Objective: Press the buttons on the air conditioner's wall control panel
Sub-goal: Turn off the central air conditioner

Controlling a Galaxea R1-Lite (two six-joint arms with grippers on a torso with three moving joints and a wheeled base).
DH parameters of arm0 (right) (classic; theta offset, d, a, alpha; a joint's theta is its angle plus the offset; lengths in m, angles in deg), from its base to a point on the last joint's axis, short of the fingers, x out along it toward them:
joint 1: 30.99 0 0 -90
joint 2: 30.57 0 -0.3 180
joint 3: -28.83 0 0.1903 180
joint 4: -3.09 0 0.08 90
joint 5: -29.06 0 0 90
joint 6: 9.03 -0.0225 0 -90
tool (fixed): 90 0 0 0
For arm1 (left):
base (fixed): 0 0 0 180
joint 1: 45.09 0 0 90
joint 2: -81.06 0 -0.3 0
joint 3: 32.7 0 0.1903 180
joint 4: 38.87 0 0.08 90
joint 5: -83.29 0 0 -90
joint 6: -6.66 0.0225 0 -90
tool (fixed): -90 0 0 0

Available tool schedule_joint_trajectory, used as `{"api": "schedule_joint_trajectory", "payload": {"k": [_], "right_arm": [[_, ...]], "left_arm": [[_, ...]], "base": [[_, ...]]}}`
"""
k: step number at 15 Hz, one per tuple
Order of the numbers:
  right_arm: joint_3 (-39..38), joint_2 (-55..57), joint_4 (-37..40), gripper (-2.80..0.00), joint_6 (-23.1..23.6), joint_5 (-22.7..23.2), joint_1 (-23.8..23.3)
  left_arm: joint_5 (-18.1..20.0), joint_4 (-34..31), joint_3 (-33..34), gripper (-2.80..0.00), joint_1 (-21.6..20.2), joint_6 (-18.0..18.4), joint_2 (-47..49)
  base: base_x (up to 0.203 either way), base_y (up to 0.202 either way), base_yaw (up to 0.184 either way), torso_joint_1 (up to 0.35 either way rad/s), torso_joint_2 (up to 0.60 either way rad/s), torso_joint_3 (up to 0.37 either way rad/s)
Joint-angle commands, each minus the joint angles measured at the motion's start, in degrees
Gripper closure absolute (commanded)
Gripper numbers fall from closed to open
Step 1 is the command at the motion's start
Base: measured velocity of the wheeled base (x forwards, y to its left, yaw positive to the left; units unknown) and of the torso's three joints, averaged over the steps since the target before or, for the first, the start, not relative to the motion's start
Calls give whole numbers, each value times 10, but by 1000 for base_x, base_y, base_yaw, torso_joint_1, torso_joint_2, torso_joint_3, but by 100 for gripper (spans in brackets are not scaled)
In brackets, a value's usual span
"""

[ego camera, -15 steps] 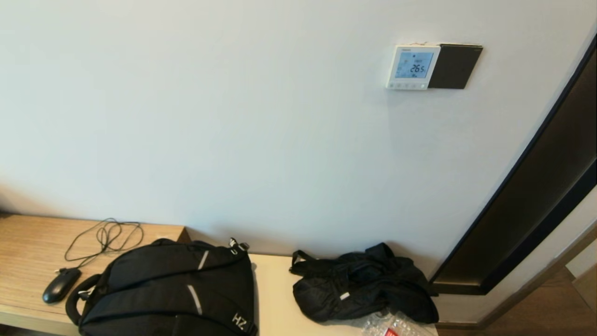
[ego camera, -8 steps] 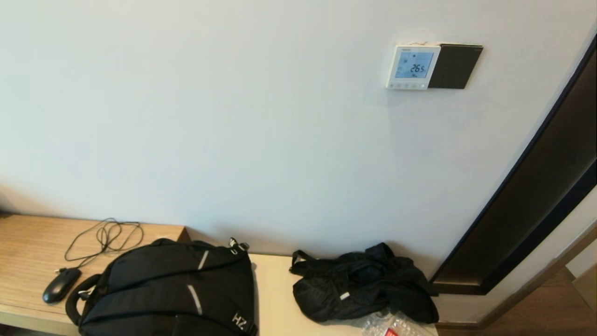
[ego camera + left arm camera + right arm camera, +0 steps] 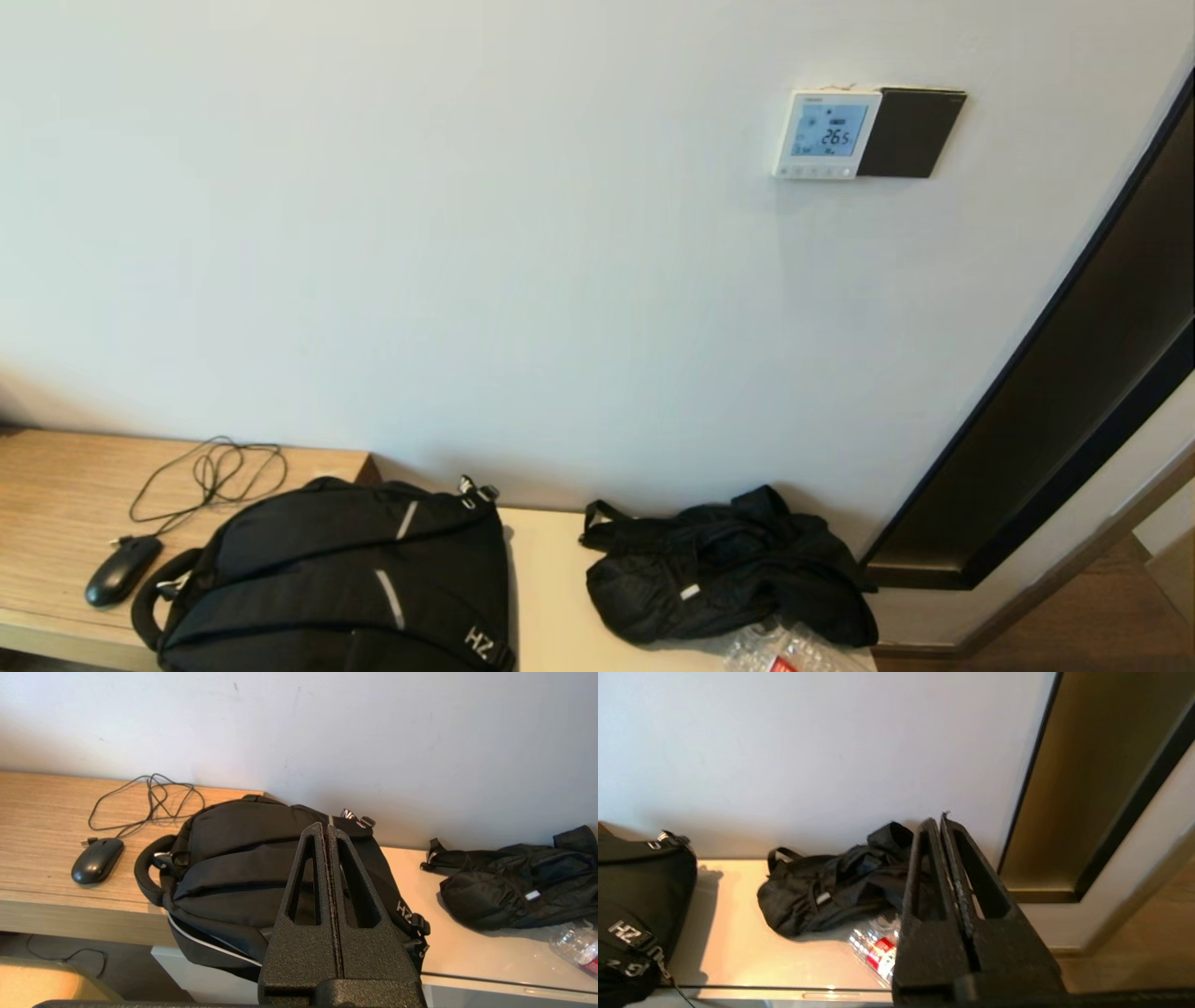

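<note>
— Panel? Mounted high on wall, about one o'clock, screen lit, five buttons along bottom strip, one dark plate touching at three o'clock.
— Step? Nothing pressed yet, probably; reaching up needed, with one fingertip squarely on one button.
— Grippers? Left gripper closed, empty, above backpack. Right gripper closed, empty, near small bag.
— Else? One mouse, one bottle.
</note>
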Motion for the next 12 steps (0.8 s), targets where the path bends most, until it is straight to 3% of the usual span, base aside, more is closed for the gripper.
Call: {"api": "schedule_joint_trajectory", "payload": {"k": [1,12], "right_arm": [[0,-1,-1,0,-4,0,0],[-1,-1,-1,0,-14,-1,0]], "left_arm": [[0,0,0,0,0,0,-1],[0,0,0,0,0,0,-1]], "base": [[0,0,0,0,0,0],[0,0,0,0,0,0]]}}
